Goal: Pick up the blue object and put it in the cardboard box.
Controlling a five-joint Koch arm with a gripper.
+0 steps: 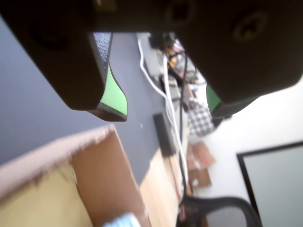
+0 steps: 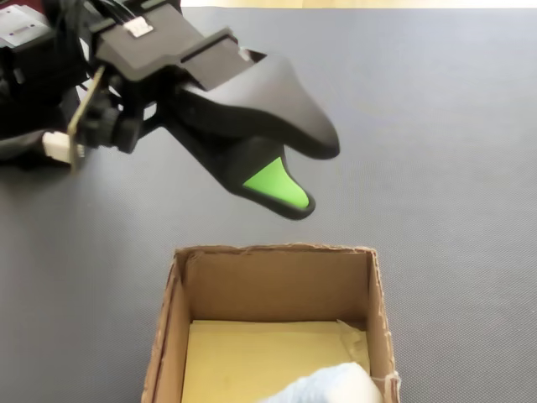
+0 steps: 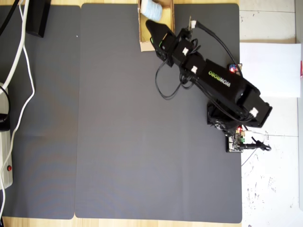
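Grey mat (image 3: 118,132) spread across the table, cables (image 3: 19,61) trailing down the overhead view's left side. The box (image 2: 277,285) sits at the mat's far edge, and there's the pale roll (image 2: 331,384) lying inside it, in the corner at the fixed view's lower right. The gripper (image 2: 315,180) hangs above the box's back wall, empty, jaws parted with a clear gap between them in the wrist view, green pads (image 1: 116,99) showing. Nothing is touching the roll; the arm (image 3: 222,85) reaches over from the overhead view's right
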